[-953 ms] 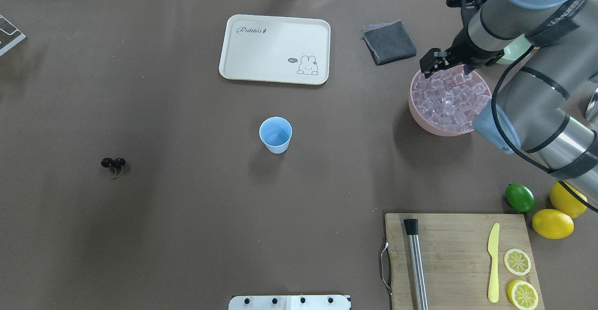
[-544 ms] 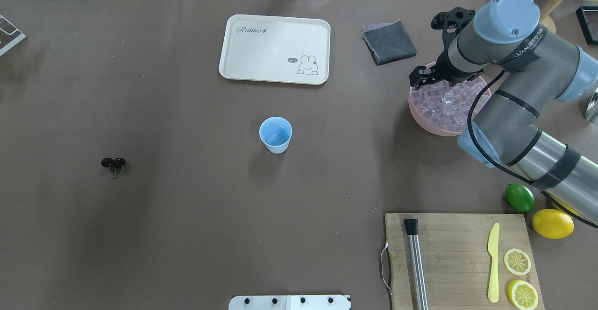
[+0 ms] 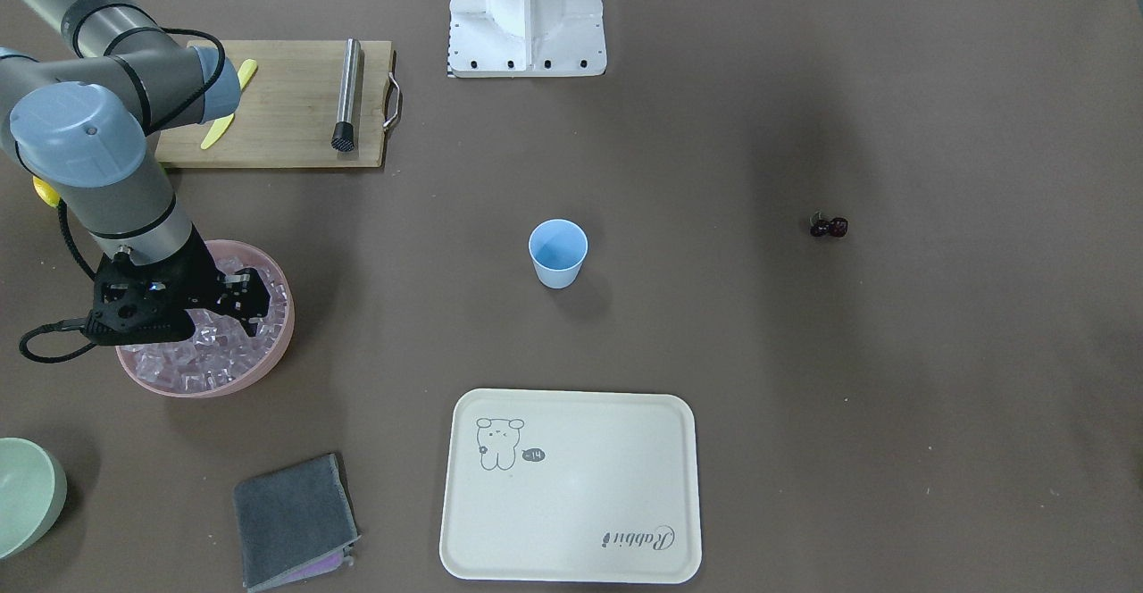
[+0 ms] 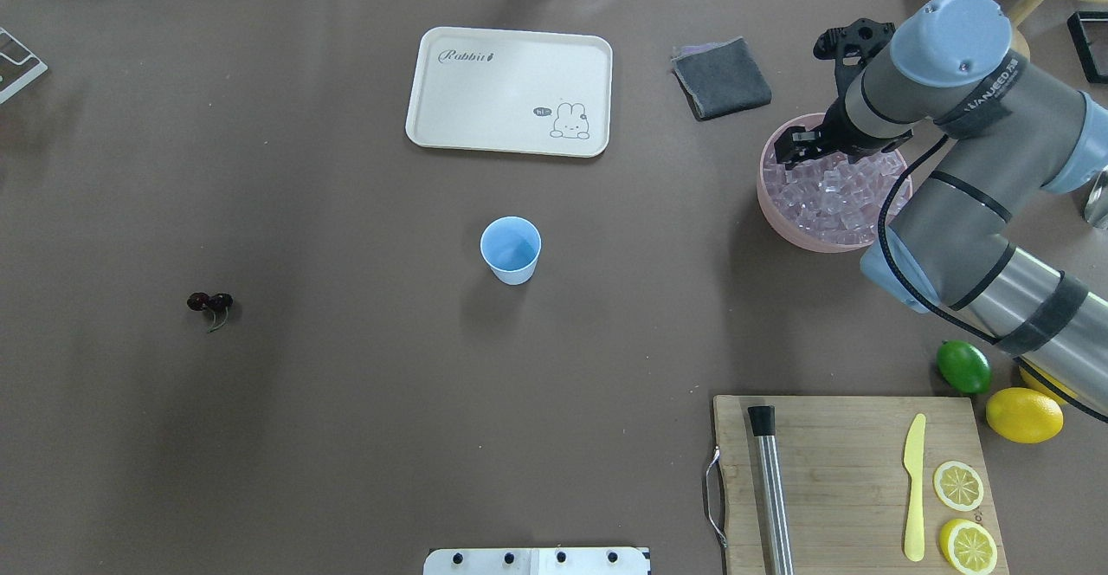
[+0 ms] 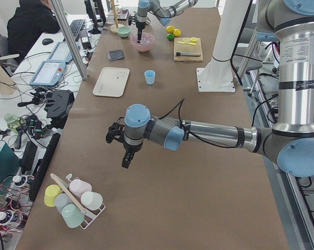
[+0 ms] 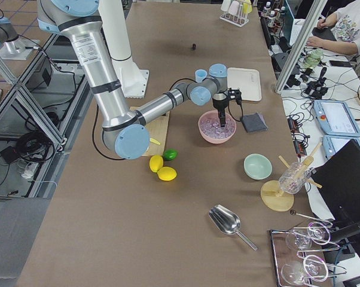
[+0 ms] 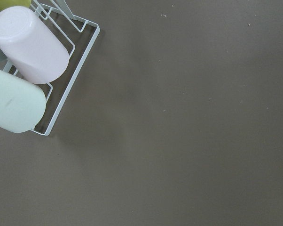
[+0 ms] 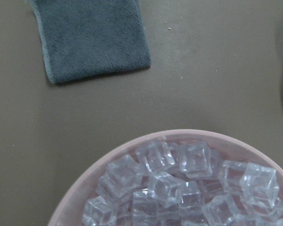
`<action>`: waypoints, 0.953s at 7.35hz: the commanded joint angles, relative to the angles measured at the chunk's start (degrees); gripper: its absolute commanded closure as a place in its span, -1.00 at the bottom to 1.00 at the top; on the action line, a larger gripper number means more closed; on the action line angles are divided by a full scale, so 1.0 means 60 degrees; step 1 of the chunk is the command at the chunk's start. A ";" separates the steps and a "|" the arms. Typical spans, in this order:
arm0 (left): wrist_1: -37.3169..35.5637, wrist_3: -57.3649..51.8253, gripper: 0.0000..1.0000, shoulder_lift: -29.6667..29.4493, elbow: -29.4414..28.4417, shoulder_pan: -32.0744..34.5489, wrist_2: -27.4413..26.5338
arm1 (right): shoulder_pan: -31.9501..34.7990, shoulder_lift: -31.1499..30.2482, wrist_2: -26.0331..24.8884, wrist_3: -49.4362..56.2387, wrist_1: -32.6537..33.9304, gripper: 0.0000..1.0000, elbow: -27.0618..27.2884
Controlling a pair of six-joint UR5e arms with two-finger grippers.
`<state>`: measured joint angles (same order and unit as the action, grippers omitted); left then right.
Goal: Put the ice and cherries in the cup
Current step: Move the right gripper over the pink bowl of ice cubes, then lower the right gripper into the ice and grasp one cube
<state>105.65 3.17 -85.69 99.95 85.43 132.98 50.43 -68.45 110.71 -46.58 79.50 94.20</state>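
The light-blue cup (image 4: 511,248) stands upright and empty at the table's middle, also in the front view (image 3: 558,252). The dark cherries (image 4: 210,301) lie far to its left, apart from both arms. The ice (image 4: 831,198) fills a pink bowl (image 4: 776,216) at the right. My right gripper (image 4: 795,145) hangs over the bowl's far-left part, fingertips down at the ice, jaws apart; the right wrist view shows ice (image 8: 179,188) but no fingers. My left gripper (image 5: 127,158) shows only in the left side view, over bare table; I cannot tell its state.
A cream tray (image 4: 511,92) and a grey cloth (image 4: 721,78) lie at the far side. A cutting board (image 4: 844,462) with a muddler, knife and lemon slices sits front right, beside a lime (image 4: 963,366) and lemon (image 4: 1023,414). A mug rack (image 7: 24,70) is near the left gripper.
My right arm has swung and dropped, bringing the gripper down to the ice at the bowl's far-left part. The cup and cherries have not moved.
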 commanded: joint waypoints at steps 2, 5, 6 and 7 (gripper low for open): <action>0.0015 -0.0001 -0.95 -0.0001 0.0012 -0.0001 0.0000 | -0.0027 -0.0296 -0.0039 0.0322 -0.0052 -0.75 -0.0011; 0.0029 -0.0001 -0.95 -0.0001 -0.0090 -0.0001 0.0000 | -0.0231 -0.0238 -0.0331 0.0264 -0.0052 -0.75 0.0003; 0.0029 -0.0001 -0.95 -0.0001 -0.0120 -0.0001 0.0000 | -0.0232 -0.0252 -0.0332 0.0264 -0.0037 -0.71 0.0033; 0.0029 -0.0001 -0.95 -0.0001 -0.0120 -0.0001 0.0000 | -0.0217 -0.0267 -0.0332 0.0336 -0.0052 -0.63 -0.0025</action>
<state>105.81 3.16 -85.68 99.34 85.43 132.98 49.13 -69.98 108.83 -44.90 79.23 94.22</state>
